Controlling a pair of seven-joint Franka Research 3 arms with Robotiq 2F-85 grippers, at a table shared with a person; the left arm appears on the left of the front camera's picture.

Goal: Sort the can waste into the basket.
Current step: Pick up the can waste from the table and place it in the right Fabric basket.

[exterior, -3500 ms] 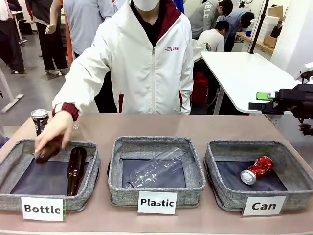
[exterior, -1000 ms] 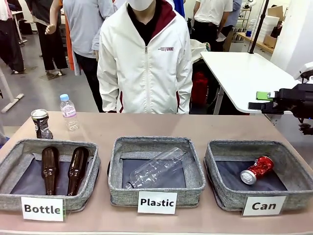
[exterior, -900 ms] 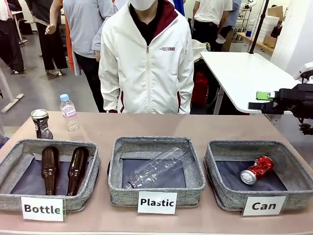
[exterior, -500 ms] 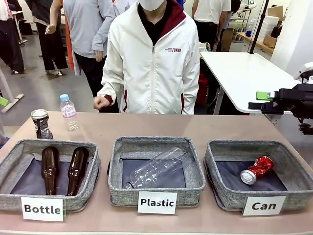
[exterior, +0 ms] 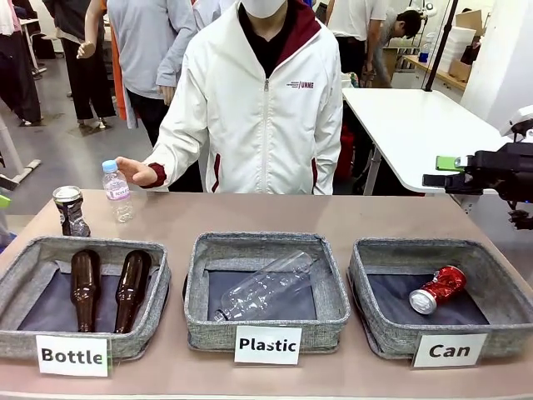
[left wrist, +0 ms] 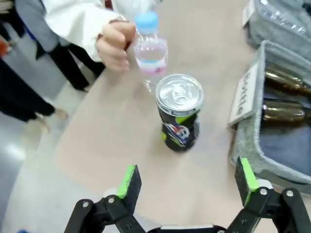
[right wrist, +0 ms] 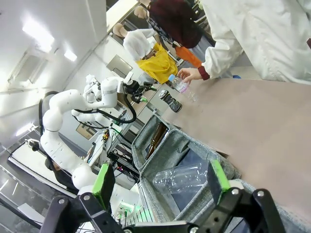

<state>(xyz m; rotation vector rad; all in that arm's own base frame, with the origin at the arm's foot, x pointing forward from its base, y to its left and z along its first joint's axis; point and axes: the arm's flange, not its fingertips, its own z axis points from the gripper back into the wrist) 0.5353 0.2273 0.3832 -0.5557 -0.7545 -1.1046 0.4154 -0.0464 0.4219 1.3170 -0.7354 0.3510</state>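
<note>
A dark dented can (exterior: 71, 211) stands upright on the table at the far left, behind the "Bottle" basket. In the left wrist view the same can (left wrist: 179, 114) stands just ahead of my open left gripper (left wrist: 187, 179), in line with the gap between its fingers. A red can (exterior: 437, 289) lies on its side in the grey basket labelled "Can" (exterior: 391, 329) at the right. My right gripper (exterior: 437, 172) hovers open above the table's right edge, behind that basket, with nothing between its fingers (right wrist: 103, 184).
The person's hand (exterior: 137, 171) reaches to a small clear plastic bottle (exterior: 117, 190) beside the dark can. The "Bottle" basket (exterior: 25, 333) holds two brown bottles. The "Plastic" basket (exterior: 200, 329) holds a clear bottle (exterior: 262, 287).
The person laid a second brown bottle in the "Bottle" basket and drew back. A small plastic bottle then stood by the dark can, and the hand now reaches to it.
</note>
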